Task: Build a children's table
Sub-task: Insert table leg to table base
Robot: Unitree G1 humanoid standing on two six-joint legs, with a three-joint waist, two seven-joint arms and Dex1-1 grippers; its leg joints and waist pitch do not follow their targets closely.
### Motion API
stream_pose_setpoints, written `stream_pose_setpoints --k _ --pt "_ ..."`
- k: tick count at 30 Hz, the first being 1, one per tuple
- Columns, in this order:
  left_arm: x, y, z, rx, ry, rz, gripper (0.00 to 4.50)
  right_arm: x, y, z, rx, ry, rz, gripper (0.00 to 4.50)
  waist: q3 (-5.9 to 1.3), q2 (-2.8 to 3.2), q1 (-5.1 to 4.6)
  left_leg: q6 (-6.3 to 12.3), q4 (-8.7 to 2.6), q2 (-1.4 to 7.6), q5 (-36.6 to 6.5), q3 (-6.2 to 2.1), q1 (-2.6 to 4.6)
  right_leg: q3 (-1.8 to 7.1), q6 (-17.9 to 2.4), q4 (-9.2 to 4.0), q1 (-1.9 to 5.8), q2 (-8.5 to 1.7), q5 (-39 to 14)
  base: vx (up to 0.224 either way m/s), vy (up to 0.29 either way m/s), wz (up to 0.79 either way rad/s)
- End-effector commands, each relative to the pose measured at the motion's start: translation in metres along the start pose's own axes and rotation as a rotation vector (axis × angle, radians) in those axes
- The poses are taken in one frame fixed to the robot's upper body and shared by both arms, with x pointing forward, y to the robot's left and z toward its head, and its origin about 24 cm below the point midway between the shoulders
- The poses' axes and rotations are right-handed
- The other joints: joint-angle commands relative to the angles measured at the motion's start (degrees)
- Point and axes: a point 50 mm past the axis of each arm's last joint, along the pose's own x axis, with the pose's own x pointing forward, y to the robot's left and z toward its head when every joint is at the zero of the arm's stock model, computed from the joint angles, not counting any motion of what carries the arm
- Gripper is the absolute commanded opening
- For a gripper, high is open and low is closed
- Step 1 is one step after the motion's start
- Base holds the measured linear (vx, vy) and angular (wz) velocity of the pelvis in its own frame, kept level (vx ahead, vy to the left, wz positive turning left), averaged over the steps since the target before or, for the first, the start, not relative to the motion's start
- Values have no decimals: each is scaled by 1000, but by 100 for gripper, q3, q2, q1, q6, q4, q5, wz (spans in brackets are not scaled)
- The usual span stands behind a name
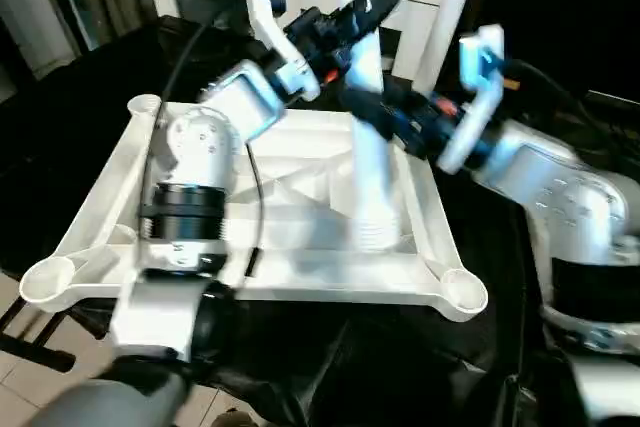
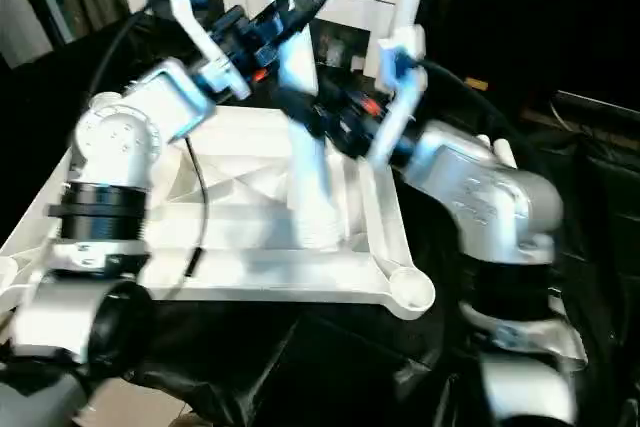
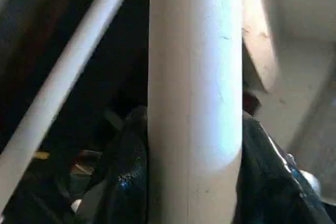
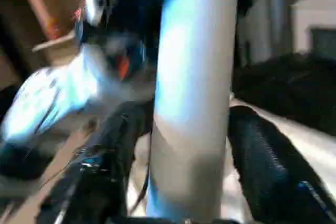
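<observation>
Both claws, left claw [image 1: 352,13] and right claw [image 1: 385,117], clamp the upright leg [image 1: 368,162] at frame centre; a premature release could topple it across the tabletop [image 1: 250,282].

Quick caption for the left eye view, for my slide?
Both grippers around an upright leg held above the upturned tabletop.

No writing, label, brand mark or number can be read anywhere here, from where I stand.
</observation>
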Motion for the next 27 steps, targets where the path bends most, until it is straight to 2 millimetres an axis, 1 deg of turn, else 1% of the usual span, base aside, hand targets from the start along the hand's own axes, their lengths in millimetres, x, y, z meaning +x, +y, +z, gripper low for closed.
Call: stream_pose_setpoints --k 1,2,3,5,6,8,9,10,11,12,13,16,18,19,23,27 --pt "8 -12 2 8 40 -138 171 -3 7 -10 26 74 105 299 -496 61 44 277 -378 -64 82 149 -103 223 -544 -417 610 -363 -1456 0 0 0" --pt "8 -15 2 8 46 -179 171 -5 8 -14 34 100 132 299 -497 63 50 278 -375 -58 89 150 -101 223 -575 -407 609 -366 -1436 0 0 0" --pt "8 -18 3 7 52 -224 171 -7 9 -18 41 127 157 299 -491 86 60 278 -372 -50 82 148 -100 225 -633 -400 598 -366 -1433 0 0 0" --pt "9 -23 5 2 60 -289 171 -9 11 -24 51 169 187 299 -491 71 88 261 -368 -47 24 154 -107 222 -709 -406 607 -380 -1507 0 0 0" --pt "11 -27 5 -4 62 -327 171 -9 12 -28 53 199 204 299 -487 64 88 256 -370 -46 12 154 -111 221 -707 -411 604 -377 -1533 0 0 0" --pt "14 -29 4 -4 65 -349 171 -9 12 -31 53 217 216 299 -482 64 100 245 -360 -57 -33 163 -108 220 -667 -433 597 -378 -1699 0 0 0" --pt "14 -29 4 -4 64 -352 171 -9 12 -32 53 220 218 299 -477 63 112 238 -360 -61 -84 166 -107 214 -611 -450 595 -375 -1873 0 0 0" --pt "17 -30 3 -5 63 -364 171 -7 13 -33 54 228 226 299 -477 127 124 228 -359 -57 -92 157 -107 210 -579 -453 580 -373 -1958 0 0 0" --pt "17 -30 3 -5 63 -364 171 -7 13 -33 54 228 226 299 -480 104 121 230 -358 -54 -96 161 -101 204 -554 -472 575 -362 -1987 0 0 0" --pt "18 -31 3 -6 63 -368 171 -6 13 -34 54 230 229 281 -480 84 134 238 -356 -59 -108 164 -101 202 -530 -470 579 -357 -2013 0 0 0" --pt "19 -31 2 -6 63 -377 171 -5 12 -35 54 235 228 262 -481 94 155 247 -354 -63 -111 167 -99 202 -493 -478 569 -360 -2073 0 0 0" --pt "19 -31 2 -10 63 -392 171 -3 13 -37 54 251 241 257 -488 100 160 240 -352 -73 -80 164 -113 191 -413 -484 569 -340 -2131 0 0 0" --pt "19 -31 2 -14 64 -397 171 -4 15 -38 54 258 254 227 -491 112 165 248 -356 -70 -71 159 -115 186 -394 -484 570 -338 -2115 0 0 0" --pt "19 -31 2 -14 65 -397 171 -4 15 -38 54 259 254 220 -496 107 165 251 -357 -67 -61 157 -116 185 -394 -483 572 -340 -2096 0 0 0" --pt "18 -29 2 -16 58 -389 171 -4 15 -40 56 261 246 196 -501 107 167 250 -355 -63 -44 155 -117 186 -432 -466 571 -339 -1987 0 0 0" --pt "17 -29 2 -20 51 -388 171 -2 15 -41 50 252 229 193 -499 97 163 250 -354 -64 -50 157 -119 185 -444 -467 573 -339 -1998 0 0 0"
